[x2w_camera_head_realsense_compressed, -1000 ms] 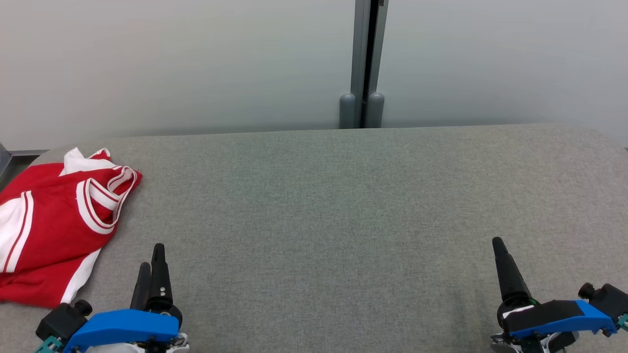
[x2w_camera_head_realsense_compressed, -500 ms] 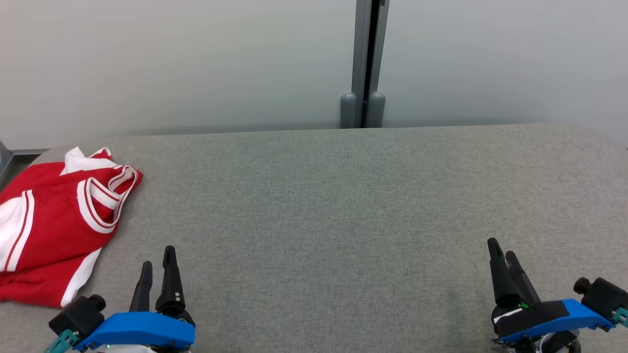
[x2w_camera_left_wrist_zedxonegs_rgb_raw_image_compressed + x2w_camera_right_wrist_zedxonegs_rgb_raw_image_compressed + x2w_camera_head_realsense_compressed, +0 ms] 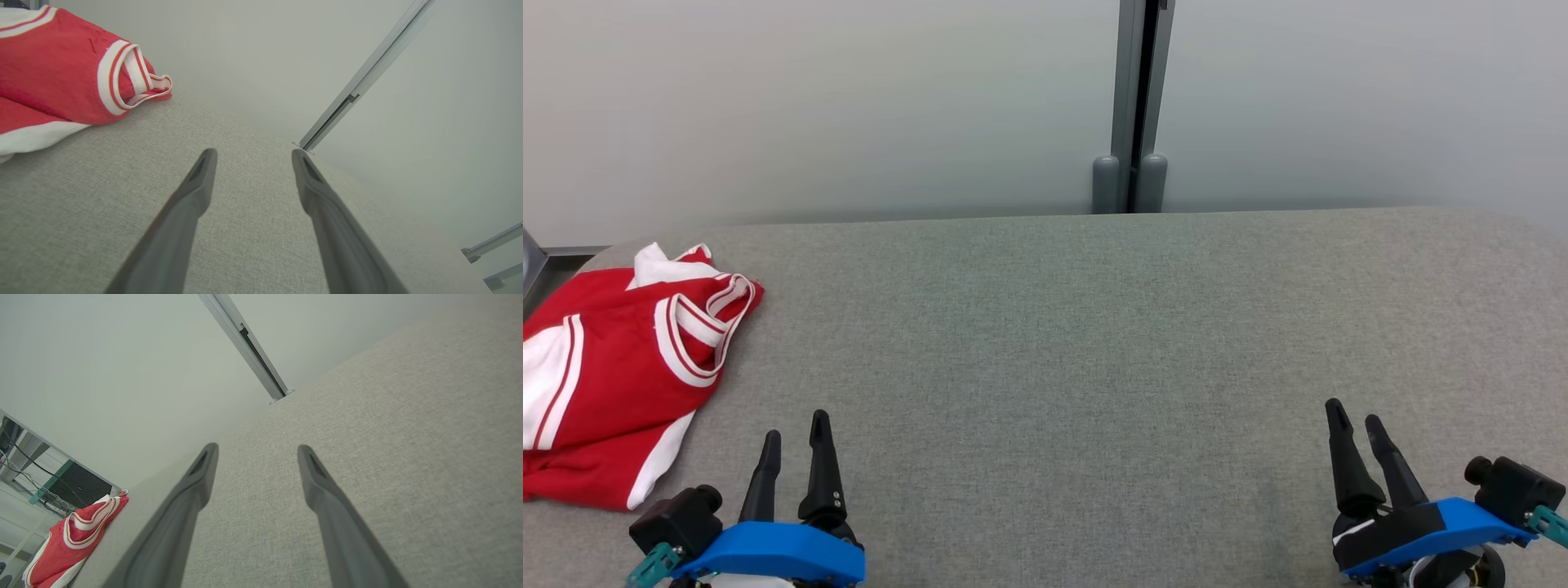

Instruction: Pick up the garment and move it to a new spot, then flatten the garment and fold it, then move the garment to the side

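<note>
1. My left fingers are spread apart with nothing between them; they sit over the counter at its near edge, toward the near left corner, tips pointing at the far edge.
2. My right fingers are spread as well and hold nothing; they sit at the near edge toward the near right corner, tips leaning a little to the left.
3. The garment is red with white bands and striped white trim; it lies crumpled along the counter's left edge, from close to the far left corner most of the way to the near edge; its left part runs past the border of the head view.
4. The garment is near my left fingers, on their left, and not touching them; it is well apart from my right fingers, across the counter.
5. The counter is covered in grey woven cloth.
6. Behind the far edge stands a pale wall; an upright grey post rises near the middle of that edge.
</note>
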